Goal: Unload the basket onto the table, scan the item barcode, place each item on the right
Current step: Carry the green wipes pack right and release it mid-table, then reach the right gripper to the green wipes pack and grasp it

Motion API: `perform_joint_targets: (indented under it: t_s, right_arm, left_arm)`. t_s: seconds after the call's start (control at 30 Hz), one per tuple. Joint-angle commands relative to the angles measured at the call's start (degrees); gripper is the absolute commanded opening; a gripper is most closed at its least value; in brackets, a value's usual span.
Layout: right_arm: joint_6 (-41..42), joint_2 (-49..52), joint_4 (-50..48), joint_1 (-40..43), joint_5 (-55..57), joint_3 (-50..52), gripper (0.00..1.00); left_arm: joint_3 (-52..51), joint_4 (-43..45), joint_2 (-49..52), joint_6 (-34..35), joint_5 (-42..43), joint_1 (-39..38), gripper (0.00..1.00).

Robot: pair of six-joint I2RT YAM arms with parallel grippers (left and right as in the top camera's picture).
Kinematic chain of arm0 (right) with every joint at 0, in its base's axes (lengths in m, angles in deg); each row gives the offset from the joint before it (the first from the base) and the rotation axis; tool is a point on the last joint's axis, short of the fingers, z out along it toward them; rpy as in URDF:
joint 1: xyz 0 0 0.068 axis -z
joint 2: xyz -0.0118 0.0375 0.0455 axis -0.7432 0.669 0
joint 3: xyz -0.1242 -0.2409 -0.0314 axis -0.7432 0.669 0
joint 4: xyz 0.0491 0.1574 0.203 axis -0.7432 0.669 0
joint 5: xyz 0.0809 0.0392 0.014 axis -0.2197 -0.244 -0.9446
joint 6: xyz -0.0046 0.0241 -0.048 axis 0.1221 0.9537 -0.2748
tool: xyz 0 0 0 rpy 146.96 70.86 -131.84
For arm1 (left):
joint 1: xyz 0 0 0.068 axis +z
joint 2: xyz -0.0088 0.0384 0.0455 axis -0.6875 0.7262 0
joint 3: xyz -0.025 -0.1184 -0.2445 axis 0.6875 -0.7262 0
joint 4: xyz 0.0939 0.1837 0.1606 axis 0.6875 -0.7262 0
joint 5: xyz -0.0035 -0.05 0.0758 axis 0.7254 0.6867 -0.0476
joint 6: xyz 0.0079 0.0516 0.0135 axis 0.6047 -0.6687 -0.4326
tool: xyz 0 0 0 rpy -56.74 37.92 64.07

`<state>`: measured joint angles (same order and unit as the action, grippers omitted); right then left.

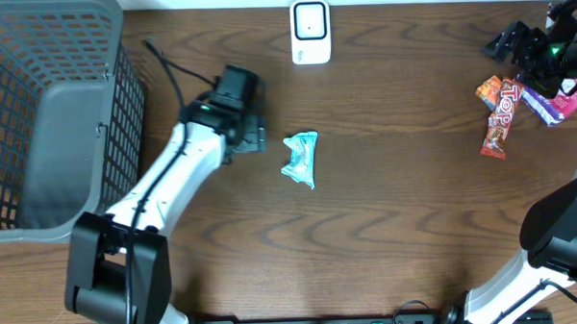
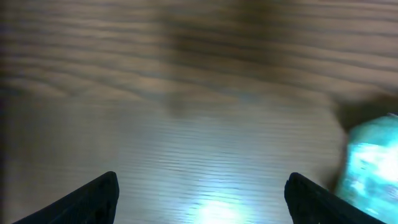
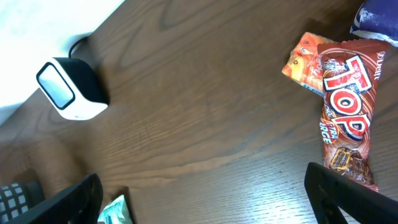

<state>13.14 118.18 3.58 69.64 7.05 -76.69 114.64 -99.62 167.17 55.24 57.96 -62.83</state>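
Wood-grain table (image 1: 416, 225) fills the overhead view. A grey mesh basket (image 1: 15, 56) stands at its far-left corner. The left arm (image 1: 164, 186) reaches up from the near edge beside the basket. The left gripper (image 1: 247, 135) is low over the table, just left of the teal packet (image 1: 301, 159). In the left wrist view its jaws are spread wide with only bare wood between them, gripping nothing, and the packet shows blurred at the right edge. The right arm (image 1: 560, 229) rises along the right side. The right gripper (image 1: 515, 43) hovers near the far-right corner, its jaws also released and empty. A white scanner (image 1: 310, 31) stands upright at the far edge, centre. The teal packet lies flat in mid-table, well short of the scanner and apart from both grippers. A red-brown TOP bar (image 1: 501, 121) lies at the right, overlapping a small orange packet (image 1: 488, 88), with a purple packet (image 1: 556, 105) beside them.
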Motion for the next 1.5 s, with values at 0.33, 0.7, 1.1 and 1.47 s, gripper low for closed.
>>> perform_joint_targets:
  t_s: [0.33, 0.7, 1.1, 1.47]
  right_arm:
    - [9.66, -0.76, 0.04, 0.04, -2.75, -0.79, 0.99]
    - [2.16, -0.66, 6.36, -2.71, -16.31, -0.13, 0.99]
    - [4.13, -0.61, -6.49, -29.90, 0.15, 17.75, 0.87]
    - [18.80, -0.61, -20.41, -50.21, 25.57, 26.75, 0.80]
  left_arm:
    - [0.02, -5.77, -0.11, 1.57, -0.57, 11.15, 0.98]
    - [0.02, -6.54, -0.11, 1.55, -0.50, 11.93, 0.98]
    - [0.02, -6.54, -0.11, 1.55, -0.55, 11.93, 0.98]
    - [0.02, -6.54, -0.11, 1.55, -0.55, 11.93, 0.98]
